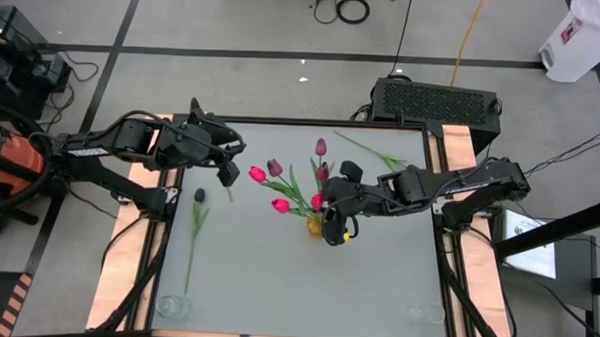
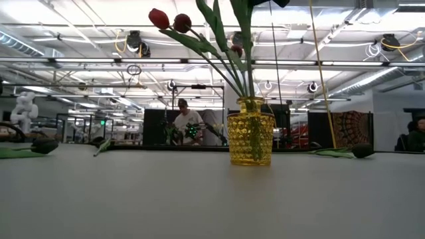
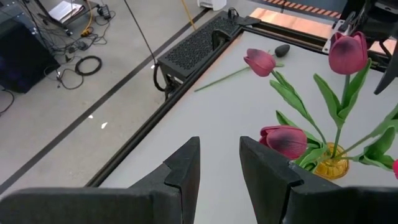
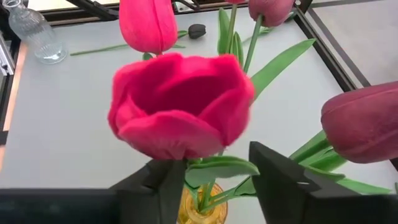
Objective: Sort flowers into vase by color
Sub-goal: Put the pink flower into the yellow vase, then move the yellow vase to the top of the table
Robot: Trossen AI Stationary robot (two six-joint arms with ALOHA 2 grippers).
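A yellow glass vase (image 1: 315,226) stands mid-table and holds several tulips with pink, red and maroon heads (image 1: 258,174). My right gripper (image 4: 214,160) is open just above the vase's mouth. Its fingers stand on either side of the stem and leaves (image 4: 208,180) under a pink-red tulip head (image 4: 180,106). My left gripper (image 3: 219,163) hovers open and empty over the table's far left part, left of the bouquet. One dark-headed tulip (image 1: 199,196) lies flat on the table at the left. Another (image 1: 376,151) lies flat at the far right.
A clear glass bottle vase (image 1: 172,306) stands at the near left corner and another clear vase (image 1: 425,313) at the near right. A black box (image 1: 435,98) sits beyond the far edge. A person (image 2: 182,123) works in the room behind.
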